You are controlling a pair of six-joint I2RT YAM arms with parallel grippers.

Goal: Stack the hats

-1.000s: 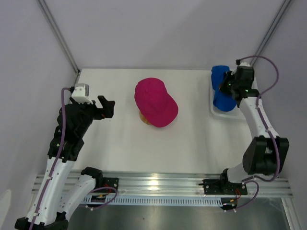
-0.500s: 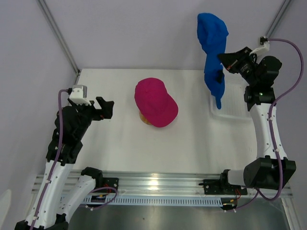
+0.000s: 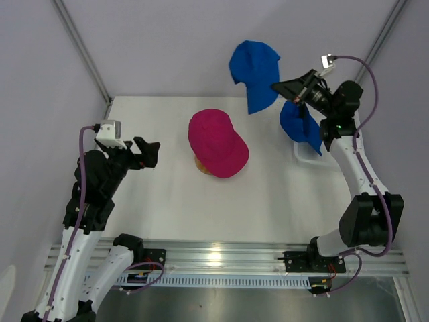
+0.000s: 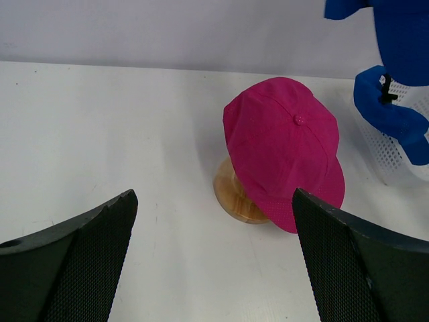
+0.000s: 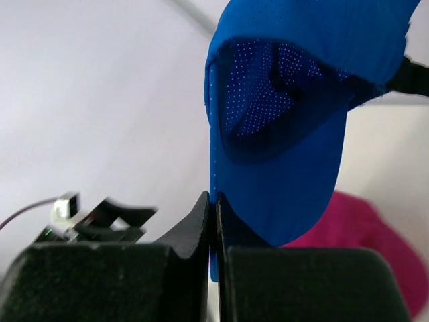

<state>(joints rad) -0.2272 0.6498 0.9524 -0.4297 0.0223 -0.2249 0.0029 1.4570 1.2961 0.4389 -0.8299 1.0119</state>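
Note:
A magenta-pink hat point(image 3: 216, 142) sits on the wooden stand point(image 3: 201, 165) at mid-table; in the left wrist view the pink hat point(image 4: 285, 144) hides most of the stand point(image 4: 234, 198). My right gripper point(image 3: 278, 87) is shut on the brim edge of a blue hat point(image 3: 255, 67), which hangs in the air behind and to the right of the pink one. Its jaws point(image 5: 216, 201) pinch the blue brim point(image 5: 281, 181). A second blue hat point(image 3: 300, 124) is below that gripper at the basket's left edge; I cannot tell whether it rests or hangs. My left gripper point(image 3: 149, 151) stands open and empty, left of the stand.
The white mesh basket point(image 3: 315, 159) stands at the table's right edge, seen behind the lower blue hat as a mesh basket point(image 4: 402, 144) in the left wrist view. White walls close the table's back and sides.
My right arm has lifted the blue hat out of the basket, high up, then swung it left and lower toward the pink hat. The second blue hat shifted too. The left arm stayed put.

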